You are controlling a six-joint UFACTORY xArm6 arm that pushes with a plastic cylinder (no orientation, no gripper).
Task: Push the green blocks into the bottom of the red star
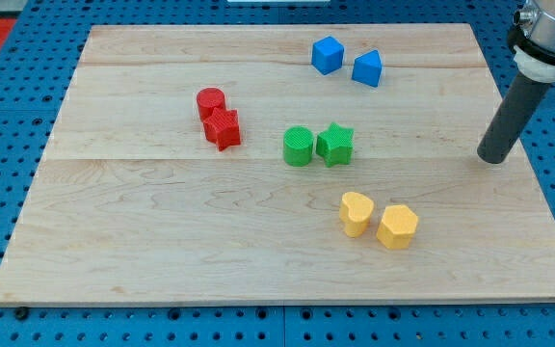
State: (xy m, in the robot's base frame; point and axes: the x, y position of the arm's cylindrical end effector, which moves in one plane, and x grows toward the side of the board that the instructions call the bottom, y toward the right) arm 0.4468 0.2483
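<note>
Yellow pair sits lowest in view, nearest cam: yellow heart (356,213) and yellow hexagon-ish block (398,226), just beside each other, maybe touching, can't tell.

Task blocks mid-board: green cylinder (298,146) on view's left of green star (335,145), the two touching or nearly so. Red star (224,128) lies to view's left of greens, slightly higher, w/ red cylinder (210,101) touching its upper side. Blue cube (327,55) and blue wedge-like block (367,68) near view's top, apart from the rest.

My tip (495,158) rests at board's (162,251) right edge, well apart from every block, roughly level w/ greens. No jaws on this rod, nothing to open or close, nothing held; tip touches no block.

Task looks unstarted: greens not yet under red star.

Risks, my judgement:
- Straight leftward shove on green star prob. drives both greens level w/ red star's side, not its bottom; could knock red star and red cylinder off position.
- Two loose blocks pushed w/ one rod tend to split or rotate apart; off-centre contact would do it.
- Approach from below risks clipping yellow heart.

Hard to see: arm above rod cut off at view's top right. Exact tip contact w/ board unclear.
</note>
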